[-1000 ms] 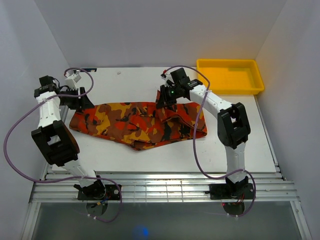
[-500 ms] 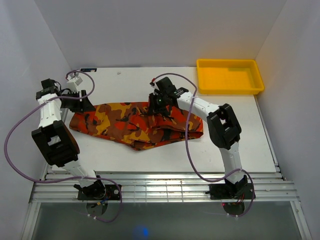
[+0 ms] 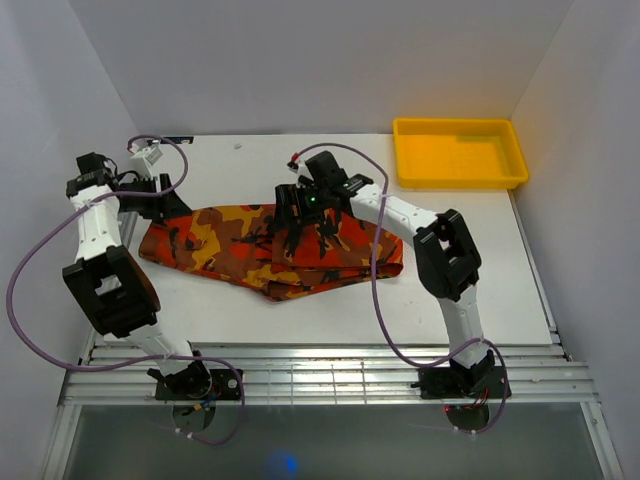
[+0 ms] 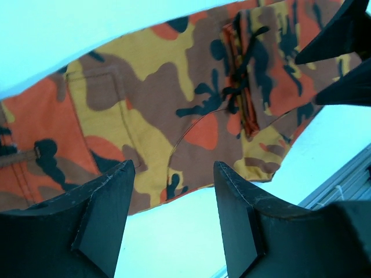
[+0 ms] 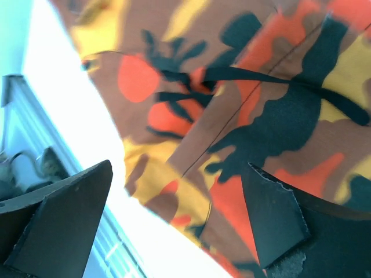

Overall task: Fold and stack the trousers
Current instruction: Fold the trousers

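Note:
The camouflage trousers (image 3: 250,245) lie flat across the table, with their right part doubled over toward the middle. My right gripper (image 3: 303,228) hangs over that folded part, jaws wide open and empty. In the right wrist view the trousers (image 5: 261,87) and their black drawstring (image 5: 249,75) fill the space past the open right gripper (image 5: 178,168). At the trousers' left end sits my left gripper (image 3: 163,203), which is open. In the left wrist view the left gripper (image 4: 173,168) holds nothing, with the trousers (image 4: 191,87) spread beyond it.
A yellow tray (image 3: 455,124) stands at the back right corner, with nothing in it. White walls close in the table on the left, the back and the right. Metal rails (image 3: 320,375) run along the near edge by the arm bases.
My right gripper moved left across the trousers, drawing the right end over toward the middle, then opened and let the fabric go. The left gripper stayed put.

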### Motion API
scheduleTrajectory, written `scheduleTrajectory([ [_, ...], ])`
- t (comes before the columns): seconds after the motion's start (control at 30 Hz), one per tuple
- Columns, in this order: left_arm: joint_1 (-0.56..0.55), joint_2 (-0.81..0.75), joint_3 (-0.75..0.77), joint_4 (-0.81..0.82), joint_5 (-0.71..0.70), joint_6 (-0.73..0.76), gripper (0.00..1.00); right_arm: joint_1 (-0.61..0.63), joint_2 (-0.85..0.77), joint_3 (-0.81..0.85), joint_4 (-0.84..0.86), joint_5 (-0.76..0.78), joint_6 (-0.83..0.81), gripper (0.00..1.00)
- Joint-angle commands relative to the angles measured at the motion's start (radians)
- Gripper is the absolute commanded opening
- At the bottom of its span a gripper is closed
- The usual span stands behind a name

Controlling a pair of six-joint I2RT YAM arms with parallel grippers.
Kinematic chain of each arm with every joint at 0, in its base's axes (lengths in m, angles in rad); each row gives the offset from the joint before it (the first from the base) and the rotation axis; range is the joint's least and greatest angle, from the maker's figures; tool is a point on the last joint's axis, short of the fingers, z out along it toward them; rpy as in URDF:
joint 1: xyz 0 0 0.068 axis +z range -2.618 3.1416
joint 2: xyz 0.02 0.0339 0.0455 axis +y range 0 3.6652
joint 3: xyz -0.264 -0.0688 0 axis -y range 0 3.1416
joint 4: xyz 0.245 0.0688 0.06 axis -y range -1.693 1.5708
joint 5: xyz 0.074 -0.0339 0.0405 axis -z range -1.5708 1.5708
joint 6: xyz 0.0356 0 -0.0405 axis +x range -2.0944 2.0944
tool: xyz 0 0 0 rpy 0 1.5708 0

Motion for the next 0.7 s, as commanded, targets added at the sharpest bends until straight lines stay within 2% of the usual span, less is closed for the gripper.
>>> scheduleTrajectory([
  [0.0, -0.039, -0.036, 0.081, -0.029, 0.156, 0.019, 0.68, -0.125, -0.210, -0.003, 0.007, -0.172, -0.113, 0.96],
  [0.07, -0.128, -0.030, 0.116, -0.022, 0.173, 0.003, 0.67, -0.201, -0.241, -0.044, -0.042, -0.262, -0.180, 0.95],
  [0.1, -0.164, -0.024, 0.121, -0.002, 0.175, -0.057, 0.67, -0.277, -0.268, -0.066, -0.108, -0.331, -0.212, 0.95],
  [0.13, -0.197, -0.017, 0.124, 0.053, 0.179, -0.095, 0.67, -0.314, -0.281, -0.084, -0.153, -0.351, -0.304, 0.95],
  [0.27, -0.363, 0.010, 0.112, 0.229, 0.245, -0.284, 0.67, -0.501, -0.330, -0.231, -0.311, -0.437, -0.481, 1.00],
  [0.3, -0.392, 0.015, 0.095, 0.275, 0.253, -0.324, 0.67, -0.555, -0.342, -0.253, -0.337, -0.460, -0.513, 0.95],
  [0.37, -0.491, 0.039, 0.081, 0.394, 0.253, -0.424, 0.67, -0.591, -0.347, -0.296, -0.432, -0.489, -0.643, 0.89],
  [0.4, -0.518, 0.055, 0.076, 0.427, 0.254, -0.456, 0.67, -0.614, -0.350, -0.310, -0.454, -0.527, -0.674, 0.82],
  [0.43, -0.539, 0.076, 0.075, 0.482, 0.268, -0.487, 0.67, -0.620, -0.344, -0.318, -0.472, -0.550, -0.700, 0.80],
  [0.57, -0.619, 0.217, 0.037, 0.618, 0.339, -0.696, 0.64, -0.626, -0.255, -0.319, -0.660, -0.659, -0.846, 0.80],
  [0.67, -0.638, 0.292, -0.022, 0.743, 0.317, -0.789, 0.64, -0.637, -0.175, -0.379, -0.695, -0.655, -0.917, 0.80],
])
